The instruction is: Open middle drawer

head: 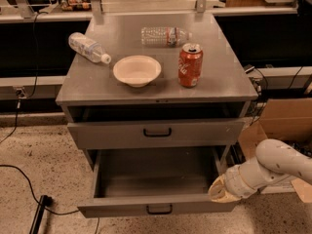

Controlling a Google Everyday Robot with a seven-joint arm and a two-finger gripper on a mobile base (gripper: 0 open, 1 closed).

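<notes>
Camera view: middle drawer point(151, 177) pulled far out below the worktop point(224, 79), plain gray inside showing. End effector point(220, 191) low at that drawer's right front corner, touching or just beside it; grip state impossible to tell. Red can point(190, 65) upright on the worktop.

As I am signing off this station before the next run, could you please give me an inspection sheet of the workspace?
Surface: cabinet top, gray metal, carrying four items.
Job's things: middle drawer pulled far out, with a plain gray inside and nothing seen in it; upper drawer slightly ajar.
Clutter: left bottle and rear bottle lying on their sides; white bowl; red can upright.
Grippers: gripper low at the middle drawer's right front corner; contact cannot be told.
Cables: black cable on the floor at left.
Surroundings: cardboard box at right; speckled floor.
</notes>
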